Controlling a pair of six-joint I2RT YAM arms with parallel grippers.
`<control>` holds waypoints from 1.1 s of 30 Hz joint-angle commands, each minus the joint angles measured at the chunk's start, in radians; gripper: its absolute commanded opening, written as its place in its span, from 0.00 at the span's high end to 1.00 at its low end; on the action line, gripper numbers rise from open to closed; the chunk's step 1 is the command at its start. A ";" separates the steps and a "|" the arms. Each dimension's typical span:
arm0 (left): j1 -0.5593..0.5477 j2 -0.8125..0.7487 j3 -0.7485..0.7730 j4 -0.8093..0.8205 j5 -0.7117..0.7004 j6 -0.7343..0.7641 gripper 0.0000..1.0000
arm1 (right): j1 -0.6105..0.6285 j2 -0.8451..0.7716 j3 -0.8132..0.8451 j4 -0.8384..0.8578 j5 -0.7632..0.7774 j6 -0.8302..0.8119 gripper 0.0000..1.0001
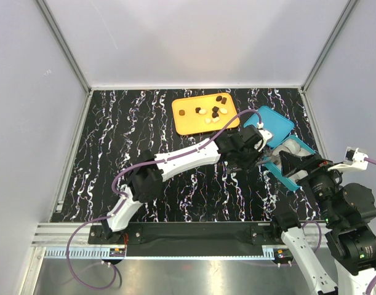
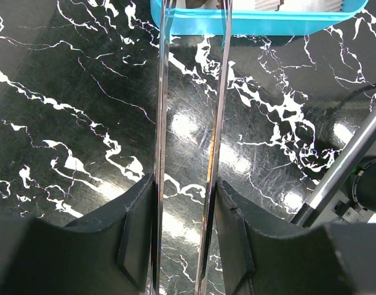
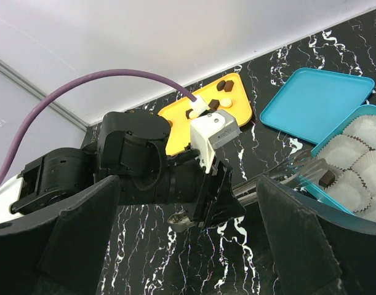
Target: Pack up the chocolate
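The left gripper (image 2: 184, 184) is clamping a pair of long, thin steel tweezers (image 2: 160, 123) by the handle end. It is reaching them across the black, white-veined marble-look table (image 1: 144, 135) to the open teal rectangular plastic box (image 1: 290, 183). The blades themselves are standing apart, their tips lying just over the box's near rim. One small dark-brown square piece of chocolate (image 3: 327, 179) is sitting inside that rim, just beside the tips and among the white pleated paper cups (image 3: 372, 132); whether the tips are touching it cannot be told. The other bite-size chocolate pieces (image 1: 212, 112), dark and cream-white, are lying on the flat orange tray (image 1: 191, 123) at the back of the table, apart from the box. The right gripper (image 1: 295, 166) is hovering over the box with its fingers spread wide, gripping nothing that shows.

The pieces are looking light, rigid and smooth. They seem likely to skid or pop out of steel tips and to mark if pinched hard. A gentle pinch across two flat sides, low on a piece, is looking like the safest hold. The paper cups are looking flimsy and easily knocked askew.

The flat teal lid (image 1: 274, 123) is lying just beside the box, between it and the tray. The left arm's purple cable (image 1: 228, 126) is arching over the tray's near corner, and the right gripper is crowding the box.
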 commanded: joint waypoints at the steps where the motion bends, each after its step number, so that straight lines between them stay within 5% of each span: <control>1: -0.001 -0.035 0.044 0.052 -0.035 -0.018 0.56 | 0.004 0.000 0.004 0.041 -0.011 0.005 0.00; 6: -0.001 -0.121 0.044 0.066 -0.044 -0.062 0.56 | 0.004 0.000 0.009 0.036 -0.013 0.002 0.00; 16: 0.021 -0.274 0.026 -0.065 -0.285 -0.032 0.54 | 0.004 0.002 -0.008 0.010 0.032 0.011 0.00; 33: 0.386 -0.489 -0.295 -0.070 -0.331 -0.096 0.45 | 0.004 -0.011 -0.020 -0.041 0.038 -0.006 0.00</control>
